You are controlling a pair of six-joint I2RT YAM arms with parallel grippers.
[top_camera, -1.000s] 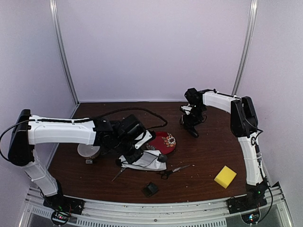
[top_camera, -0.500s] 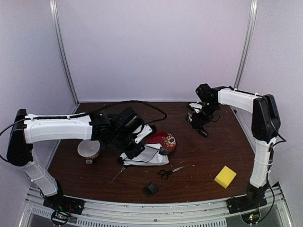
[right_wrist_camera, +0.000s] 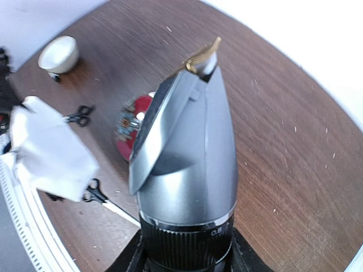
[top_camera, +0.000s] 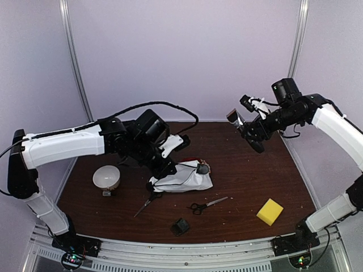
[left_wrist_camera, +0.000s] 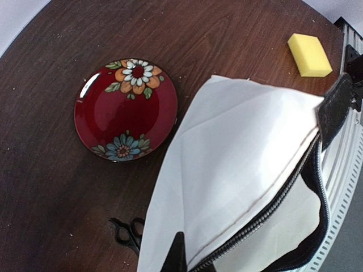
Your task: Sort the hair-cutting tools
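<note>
My left gripper [top_camera: 164,169] is shut on the edge of a white zip pouch [top_camera: 184,175] and holds it up over the table. In the left wrist view the pouch [left_wrist_camera: 238,164] hangs open along its black zipper, with my left gripper [left_wrist_camera: 193,263] at its lower edge. My right gripper [top_camera: 255,133] is shut on the black-and-grey clipper [top_camera: 241,124], held in the air at the back right. The clipper [right_wrist_camera: 187,164] fills the right wrist view above my right gripper [right_wrist_camera: 187,262]. One pair of scissors [top_camera: 207,204] and another pair of scissors [top_camera: 144,205] lie near the front. The black attachment block [top_camera: 180,226] lies at the front edge.
A red patterned plate [left_wrist_camera: 126,110] lies on the table, mostly hidden behind the pouch in the top view. A white bowl [top_camera: 106,177] stands at the left. A yellow sponge [top_camera: 270,211] lies at the front right. A black cable loops over the left arm.
My right arm has lifted the clipper off the table, up and to the right. My left arm has raised the pouch and moved it right, over the plate.
</note>
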